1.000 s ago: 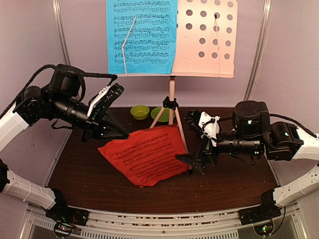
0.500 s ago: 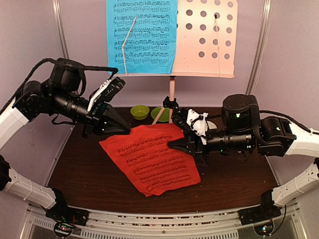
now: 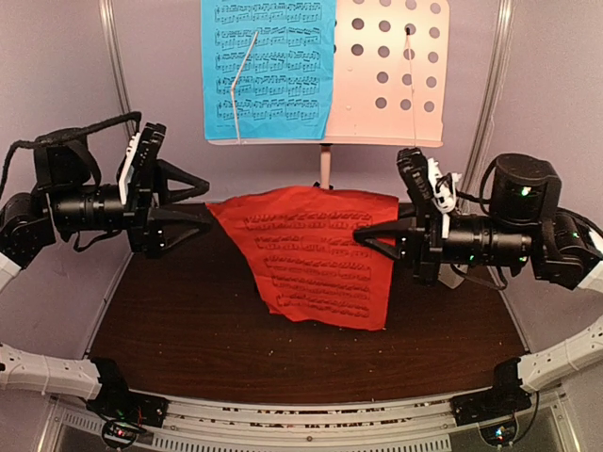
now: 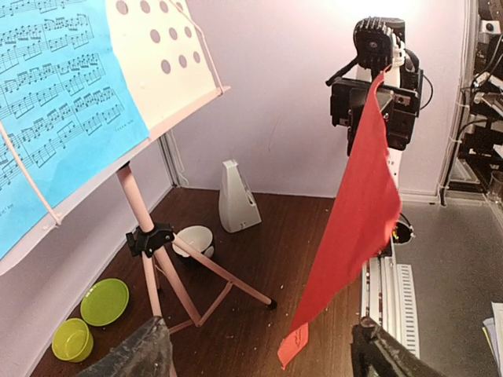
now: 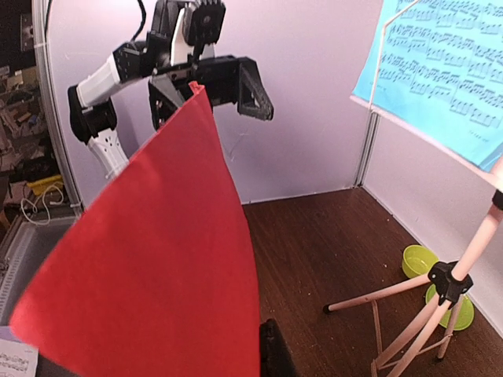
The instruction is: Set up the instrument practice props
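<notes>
lifted and swung upright since a second ago, the red music sheet (image 3: 316,259) hangs in mid-air, top edge running 9 to 3 o'clock, clenched at its 3 o'clock edge by the right gripper (image 3: 372,235). the left gripper (image 3: 196,201) is released, jaws astride the 9 o'clock corner. the bare half of the hole-dotted desk (image 3: 391,71) lies at 12 o'clock, nearer the right arm, with open air between.

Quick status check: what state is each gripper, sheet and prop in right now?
Left gripper: open, holding nothing.
Right gripper: shut on the red sheet.
Red sheet: hanging in the air from the right gripper.
Blue sheet: on the stand's left half.
Music stand: upright, right half bare.
Metronome: upright on the table.
Green bowl: upright, empty.
Green plate: lying flat, empty.
</notes>
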Controlling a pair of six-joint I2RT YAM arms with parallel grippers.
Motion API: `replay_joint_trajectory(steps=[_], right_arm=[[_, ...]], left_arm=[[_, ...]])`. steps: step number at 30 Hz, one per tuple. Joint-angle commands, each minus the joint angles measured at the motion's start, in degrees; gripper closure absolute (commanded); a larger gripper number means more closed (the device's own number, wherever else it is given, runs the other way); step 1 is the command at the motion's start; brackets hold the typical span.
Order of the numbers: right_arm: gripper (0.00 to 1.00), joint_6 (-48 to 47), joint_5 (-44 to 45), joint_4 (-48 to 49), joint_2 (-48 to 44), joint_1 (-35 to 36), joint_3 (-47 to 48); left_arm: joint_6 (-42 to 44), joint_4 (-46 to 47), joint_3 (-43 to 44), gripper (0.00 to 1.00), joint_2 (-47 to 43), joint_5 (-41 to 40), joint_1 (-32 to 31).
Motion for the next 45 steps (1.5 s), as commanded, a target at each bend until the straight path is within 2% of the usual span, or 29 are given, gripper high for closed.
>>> replay_joint_trajectory(steps=[1, 7, 12, 19, 22, 24, 25, 27, 30, 36, 40, 45], right_arm=[[1.00, 4.44, -0.97, 2.85, -2.87, -0.87, 2.21], [1.00, 7.09, -1.43, 5.21, -5.02, -1.97, 2.43], [1.00, 8.81, -1.96, 6.77, -6.14, -3.03, 2.52], [1.00, 9.28, -1.72, 6.90, -8.31, -4.57, 1.81], [1.00, 9.38, -0.88, 6.88, -9.67, -5.18, 0.98], [1.00, 9.71, 0.39, 6.83, -10.41, -5.73, 0.70], [1.00, 10.03, 1.76, 6.58, -10.76, -6.00, 0.81], [0.91, 10.41, 5.04, 6.10, -11.43, -6.66, 1.03], [0.70, 10.57, 12.13, 5.57, -12.29, -7.66, 1.82], [0.62, 8.39, 22.95, 8.34, -8.30, -10.39, 7.33], [0.60, 6.21, 29.18, 8.27, -1.55, -12.47, 15.06], [0.57, 6.34, 33.11, 0.86, 8.12, -16.01, 28.56]], left_arm=[[-3.19, 9.65, -2.92, 0.16, 0.14, 1.28, -0.70], [-6.20, 16.23, -2.44, 0.16, 3.99, 2.58, -4.47], [-11.26, 24.90, -0.45, 0.24, 9.19, 4.69, -7.93], [-13.90, 30.29, 4.41, 0.54, 15.51, 2.99, -13.12], [-15.18, 30.53, 6.75, 0.76, 17.26, 2.69, -13.81], [-15.90, 30.53, 7.99, 0.96, 17.62, 0.93, -13.84], [-16.48, 30.56, 8.47, 1.00, 17.71, -0.46, -13.83], [-17.77, 31.07, 9.67, 1.00, 18.12, -3.40, -13.82], [-20.02, 29.05, 13.91, 1.00, 20.02, -8.00, -13.81], [-21.83, 23.01, 26.32, 1.00, 26.08, -17.88, -13.83], [-20.62, 15.20, 42.16, 1.00, 33.61, -25.21, -13.65], [-18.01, 6.27, 60.16, 1.00, 42.93, -31.11, -12.19]])
